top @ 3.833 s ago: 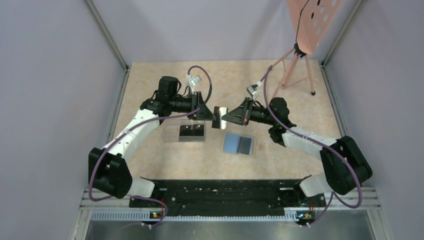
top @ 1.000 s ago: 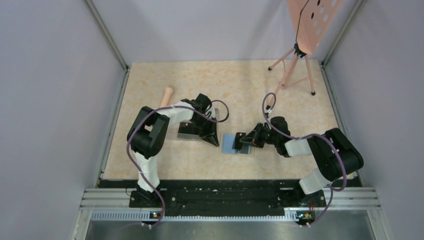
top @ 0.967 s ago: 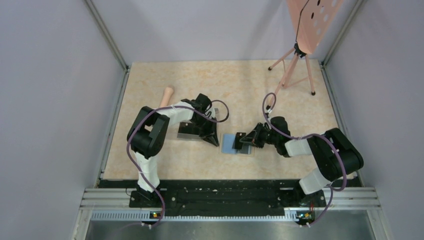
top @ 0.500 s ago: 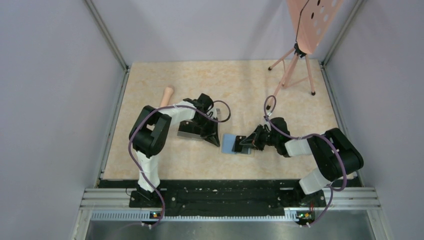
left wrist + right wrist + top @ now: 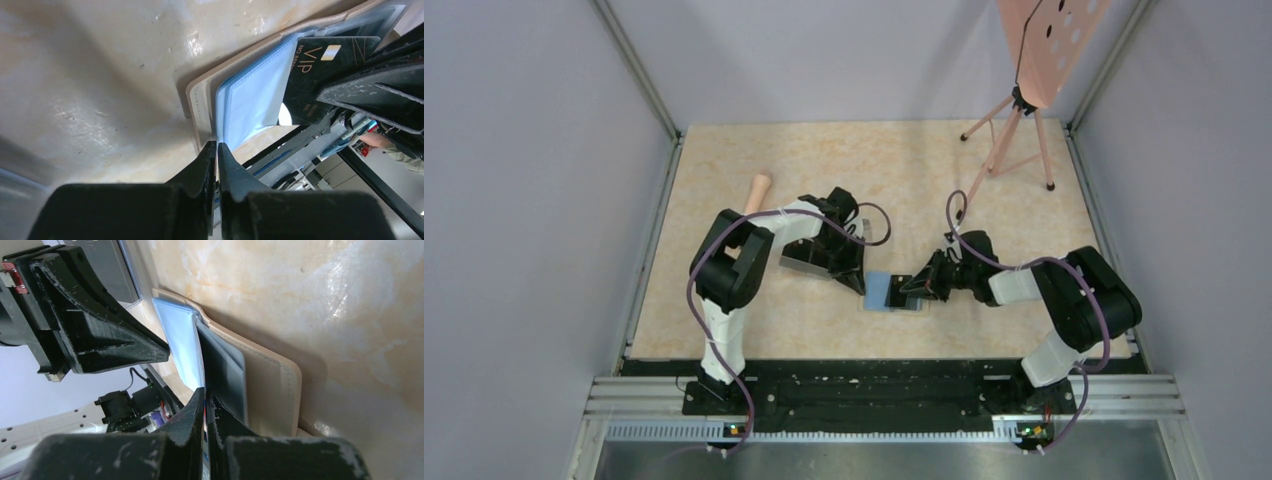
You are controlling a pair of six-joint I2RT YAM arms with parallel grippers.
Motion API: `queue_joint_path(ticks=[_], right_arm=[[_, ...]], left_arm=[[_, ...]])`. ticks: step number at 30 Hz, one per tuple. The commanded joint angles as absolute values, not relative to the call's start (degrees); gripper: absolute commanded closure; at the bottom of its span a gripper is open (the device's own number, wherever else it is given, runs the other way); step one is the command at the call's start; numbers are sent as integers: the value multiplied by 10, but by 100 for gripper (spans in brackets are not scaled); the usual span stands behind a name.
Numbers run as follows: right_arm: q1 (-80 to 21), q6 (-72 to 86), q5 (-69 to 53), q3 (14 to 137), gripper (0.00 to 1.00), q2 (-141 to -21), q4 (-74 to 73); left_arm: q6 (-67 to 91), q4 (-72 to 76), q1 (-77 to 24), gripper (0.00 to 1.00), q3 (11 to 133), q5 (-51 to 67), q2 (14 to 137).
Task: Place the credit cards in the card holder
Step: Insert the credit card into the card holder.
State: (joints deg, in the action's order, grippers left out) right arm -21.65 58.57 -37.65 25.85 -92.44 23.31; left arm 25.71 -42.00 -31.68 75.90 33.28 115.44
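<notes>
One credit card clamped in the right gripper is fed into the card holder pinched by the left gripper; straight pushing is needed

Tan card holder lies open mid-frame, blue sleeves showing; a black VIP credit card overlaps one sleeve.

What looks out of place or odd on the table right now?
One thing: a peach-coloured stick lies loose on the left part of the table, away from the work. Otherwise the card holder lies open, and the right gripper holds a black credit card at its sleeve.
</notes>
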Motion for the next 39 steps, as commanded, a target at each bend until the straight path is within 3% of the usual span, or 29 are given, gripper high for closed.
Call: queue_joint_path(ticks=[1,9,23,39], right_arm=[[-224,572,-371,274,100,-916,211],[-224,541,-361,304,100,-904,158],[-229,533,-357,295,100,-891,153],[-242,547,-347,286,100,-887,134]], left_arm=[[233,-433,-314,90,757,266,1190],[229,-450,-314,77,775,211,1139],[231,-404,-314,68,758,151,1047],[226,-405,-351,79,747,205,1125]])
